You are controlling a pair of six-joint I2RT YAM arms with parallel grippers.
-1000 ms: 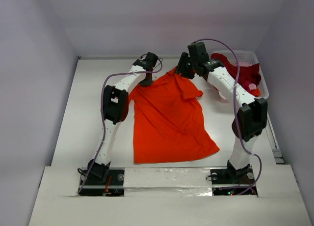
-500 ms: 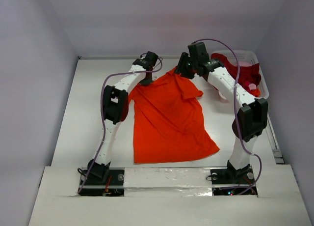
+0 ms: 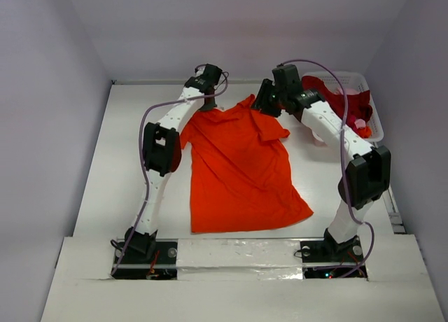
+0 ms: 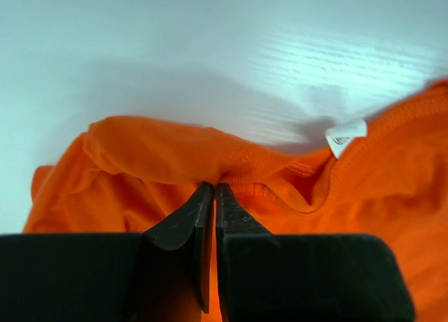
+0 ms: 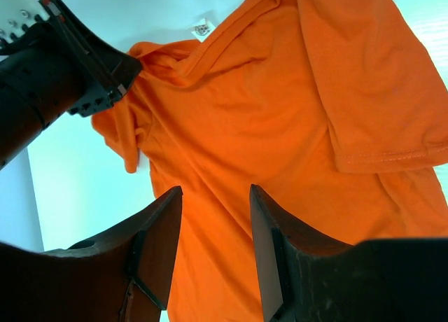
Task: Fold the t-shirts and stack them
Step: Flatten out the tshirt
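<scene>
Orange shirt: the orange shirt (image 3: 241, 171) lies spread on the desk (image 3: 119, 168). Its collar end is under both end effectors and its hem reaches back from them toward the arm bases.
Left end effector: the left end effector (image 4: 213, 190) has its jaws pressed together on a raised ridge of orange cloth at the shoulder seam, just beside the collar. The cloth bunches up at the tips.
Tag: a small white tag (image 4: 345, 135) sits inside the collar, beyond the left end effector's tips and off to their right, not touching them.
Right end effector: the right end effector (image 5: 215, 196) hangs over the shirt near the collar with its jaws apart and nothing between them. Orange cloth shows below the gap.
Sleeve: a short sleeve (image 5: 371, 91) lies flat to the right of the right end effector.
Crimson shirt: the crimson shirt (image 3: 344, 98) is bunched in the white basket (image 3: 376, 122), just right of the right end effector and draped over the rim.
Pink cloth: a bit of pink cloth (image 3: 362, 124) shows at the crimson shirt's near edge, in the same basket.
</scene>
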